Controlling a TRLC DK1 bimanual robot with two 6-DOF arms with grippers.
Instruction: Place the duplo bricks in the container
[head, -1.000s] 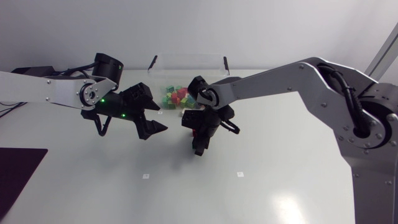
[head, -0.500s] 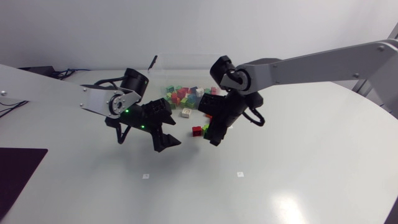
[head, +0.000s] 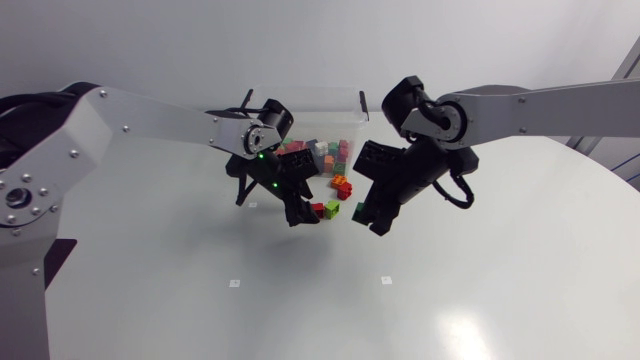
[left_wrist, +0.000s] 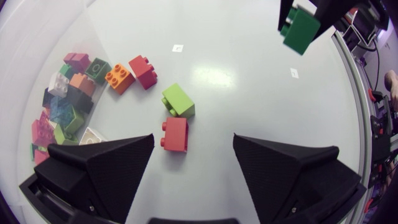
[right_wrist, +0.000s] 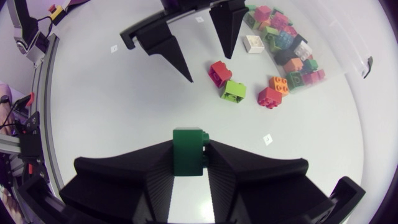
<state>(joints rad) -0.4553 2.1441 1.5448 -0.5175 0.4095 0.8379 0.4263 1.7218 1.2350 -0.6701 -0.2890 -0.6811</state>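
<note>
My right gripper is clamped on a dark green brick, held clear of the table. My left gripper hangs with its fingers apart, a red brick under it beside one finger and a lime brick just ahead. The pick looks done. Next I'd carry the green one ahead, past the loose bricks, over the container, then release.

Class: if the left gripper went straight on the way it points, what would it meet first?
The left gripper would probably meet the nearer red brick, just ahead of its open fingers; depth unclear.
</note>
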